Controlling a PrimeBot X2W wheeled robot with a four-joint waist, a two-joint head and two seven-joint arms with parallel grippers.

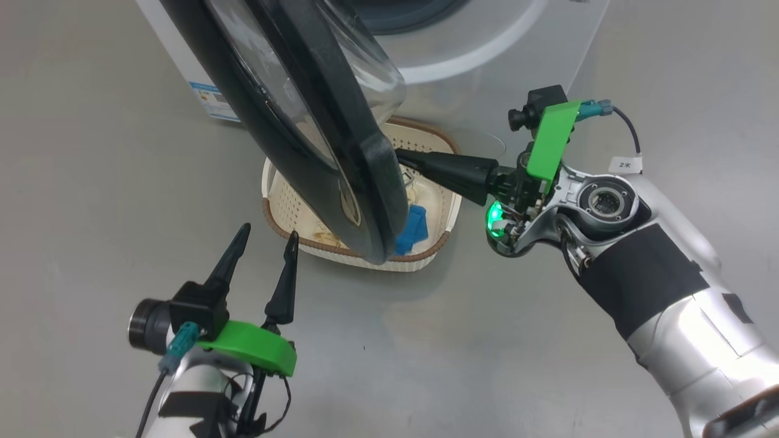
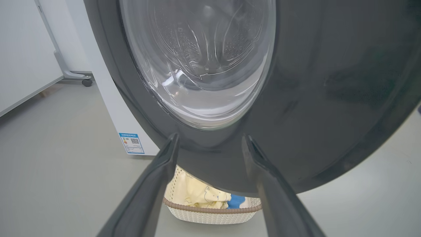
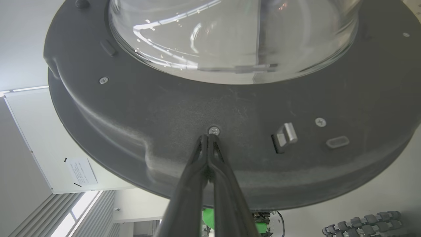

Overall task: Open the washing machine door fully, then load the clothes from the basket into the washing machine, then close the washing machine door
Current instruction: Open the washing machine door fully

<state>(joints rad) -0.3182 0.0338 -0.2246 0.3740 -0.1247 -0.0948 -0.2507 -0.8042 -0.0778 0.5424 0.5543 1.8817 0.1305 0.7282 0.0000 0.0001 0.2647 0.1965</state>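
Partly open, the washing machine door [image 1: 316,121] stands edge-on to the robot, free edge nearest, above the basket [image 1: 420,258] of yellow and blue clothes [image 2: 194,196] on the floor [image 1: 91,213] before the washing machine [image 1: 481,55]. The right gripper [image 1: 403,157], closed tight and empty, touches the door's inner face at a screw [image 3: 214,130], so it is the nearer arm and a leftward push would likely swing the door wider; the left gripper [image 1: 269,231] hovers spread open just beyond the outer face. A blue label [image 2: 131,143] low on the machine is too small to read; a white tag [image 1: 625,164] on the right arm shows "2" and an unclear mark.
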